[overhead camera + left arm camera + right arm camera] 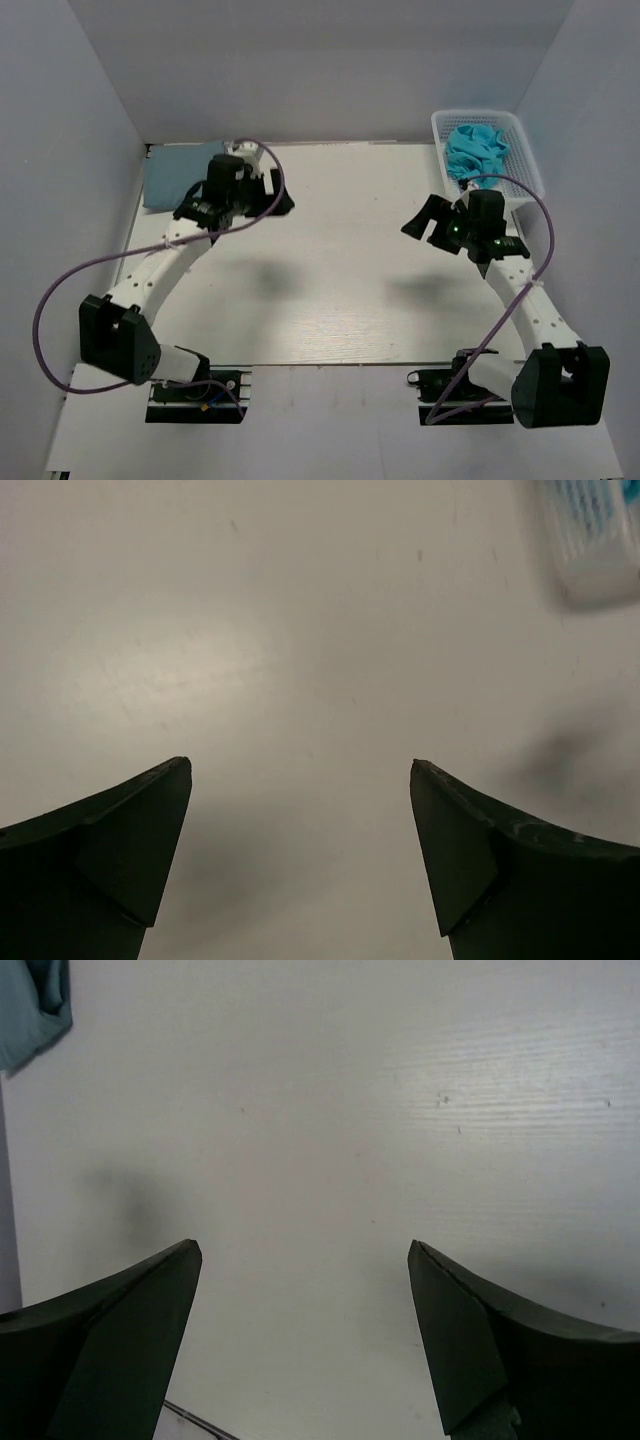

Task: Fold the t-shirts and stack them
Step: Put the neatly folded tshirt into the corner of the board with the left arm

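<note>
A folded slate-blue t-shirt [168, 180] lies flat at the table's far left corner; its edge shows in the right wrist view [30, 1005]. A crumpled bright turquoise t-shirt [476, 150] lies in the white basket [530, 170] at the far right. My left gripper [275, 192] is open and empty just right of the folded shirt, over bare table [300, 765]. My right gripper [420, 222] is open and empty, left of the basket, over bare table [305, 1245].
The white table [340, 270] is walled by pale panels at the back and both sides. The basket shows blurred in the left wrist view [590, 540]. Purple cables loop off both arms.
</note>
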{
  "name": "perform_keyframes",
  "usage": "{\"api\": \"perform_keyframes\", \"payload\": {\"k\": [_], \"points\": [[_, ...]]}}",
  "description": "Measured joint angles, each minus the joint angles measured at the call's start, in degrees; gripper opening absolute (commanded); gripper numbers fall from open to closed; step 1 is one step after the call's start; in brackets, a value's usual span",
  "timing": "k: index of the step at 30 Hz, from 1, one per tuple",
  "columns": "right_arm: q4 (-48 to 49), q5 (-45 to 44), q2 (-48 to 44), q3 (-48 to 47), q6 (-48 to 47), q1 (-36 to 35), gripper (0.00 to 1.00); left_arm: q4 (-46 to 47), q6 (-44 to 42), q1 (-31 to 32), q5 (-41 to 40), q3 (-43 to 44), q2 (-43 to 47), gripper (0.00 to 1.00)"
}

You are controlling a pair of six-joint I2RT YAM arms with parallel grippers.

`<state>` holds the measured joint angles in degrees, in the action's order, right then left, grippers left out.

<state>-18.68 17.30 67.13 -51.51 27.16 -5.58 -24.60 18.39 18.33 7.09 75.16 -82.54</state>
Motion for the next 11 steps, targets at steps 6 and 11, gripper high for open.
{"api": "perform_keyframes", "payload": {"k": [6,11], "points": [[0.33,0.50,-10.01,12.07,-0.57,0.02,0.90,-4.26,5.18,3.41,-2.23,-21.44,15.63,1.00],[1.68,1.22,-14.12,15.45,-0.59,0.02,0.90,-6.21,6.64,3.43,-6.05,-22.18,24.13,1.00]]}}
